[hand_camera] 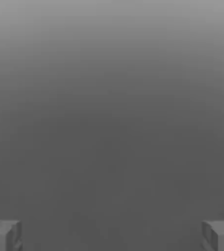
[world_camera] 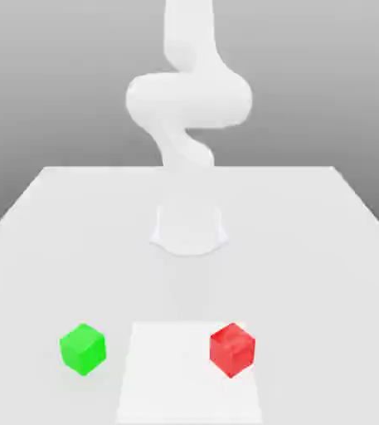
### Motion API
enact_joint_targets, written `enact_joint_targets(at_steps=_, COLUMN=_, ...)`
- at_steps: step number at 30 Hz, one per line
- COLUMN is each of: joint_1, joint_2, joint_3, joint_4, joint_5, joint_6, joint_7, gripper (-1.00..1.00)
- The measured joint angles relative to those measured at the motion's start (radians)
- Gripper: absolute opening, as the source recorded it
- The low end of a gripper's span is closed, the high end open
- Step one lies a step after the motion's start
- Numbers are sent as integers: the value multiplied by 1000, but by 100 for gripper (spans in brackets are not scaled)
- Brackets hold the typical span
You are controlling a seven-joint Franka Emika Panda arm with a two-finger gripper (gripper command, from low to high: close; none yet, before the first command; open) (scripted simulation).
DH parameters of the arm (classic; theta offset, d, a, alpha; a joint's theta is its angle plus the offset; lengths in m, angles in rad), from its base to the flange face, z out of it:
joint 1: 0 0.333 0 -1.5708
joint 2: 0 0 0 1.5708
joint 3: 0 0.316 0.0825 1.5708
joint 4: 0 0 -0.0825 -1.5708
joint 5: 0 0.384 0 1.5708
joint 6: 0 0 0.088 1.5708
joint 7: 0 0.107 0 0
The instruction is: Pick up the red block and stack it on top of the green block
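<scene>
Currently, gripper [hand_camera: 112, 236] spread wide, red block [world_camera: 232, 350] and green block [world_camera: 83, 349] apart.

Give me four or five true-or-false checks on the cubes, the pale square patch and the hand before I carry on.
1. The red block is already stacked on the green block. False: they stand apart.
2. The green block is on the exterior view's left, the red one on its right. True.
3. The hand is closed on a block. False: it is open with nothing between its fingers.
4. The green block sits on the pale square patch. False: it is beside it, on the table.
5. Both blocks are visible in the exterior view. True.
</scene>
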Motion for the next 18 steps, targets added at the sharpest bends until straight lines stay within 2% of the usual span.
enact_joint_targets(at_steps=9, joint_1=78, joint_2=337, joint_3=-12, joint_4=-177, joint_5=-26, joint_6=191, joint_7=-189, gripper=0)
enact_joint_targets(at_steps=18, joint_1=143, joint_2=663, joint_3=-7, joint_4=-349, joint_5=-5, joint_6=377, joint_7=-406, gripper=0)
